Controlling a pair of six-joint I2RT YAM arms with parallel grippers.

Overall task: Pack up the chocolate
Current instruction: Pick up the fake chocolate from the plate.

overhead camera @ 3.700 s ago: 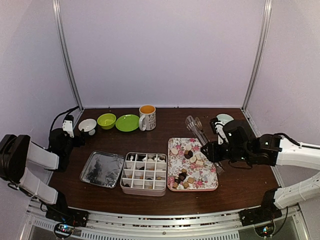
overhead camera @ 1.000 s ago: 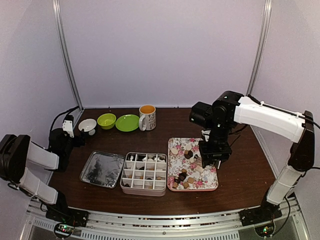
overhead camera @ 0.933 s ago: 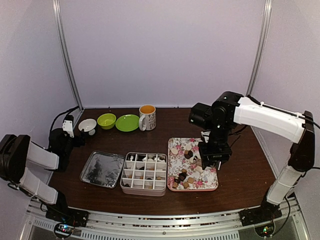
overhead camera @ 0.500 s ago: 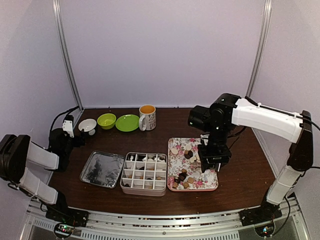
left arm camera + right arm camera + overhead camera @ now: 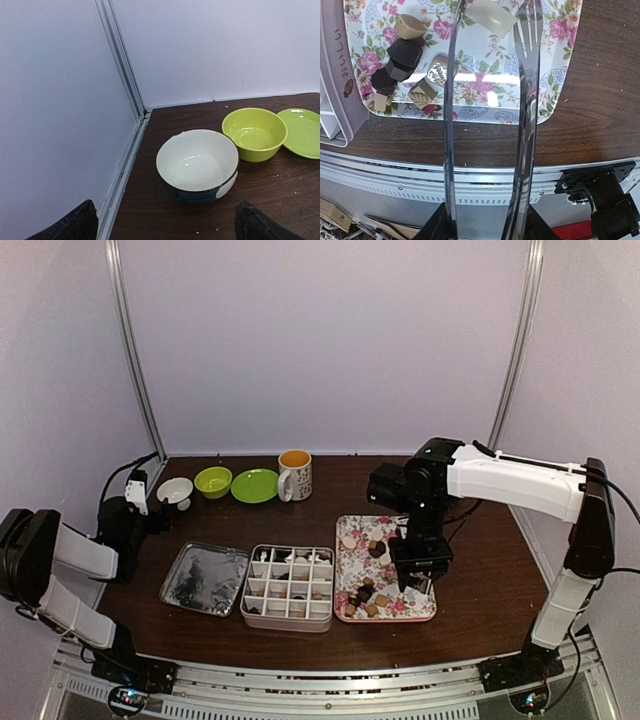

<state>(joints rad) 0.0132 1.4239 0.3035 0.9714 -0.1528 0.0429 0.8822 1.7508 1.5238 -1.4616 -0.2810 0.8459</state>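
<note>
The right gripper (image 5: 482,227) clamps one pair of tongs (image 5: 525,125) over the floral tray (image 5: 560,30). Their two arms are spread wide, with one cream chocolate (image 5: 490,15) lying on the tray between them. Seven more pieces sit beside it: three dark, four tan. Others rest in the sixteen-cell box (image 5: 288,587). The left gripper (image 5: 165,229) gapes empty before one white bowl (image 5: 197,162) and one green bowl (image 5: 254,132).

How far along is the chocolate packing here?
Done: a few pieces sit in the divided box. In hand: the right end effector holds tongs over the floral tray. Left: many chocolates lie on that tray, and much of the box looks empty.
</note>
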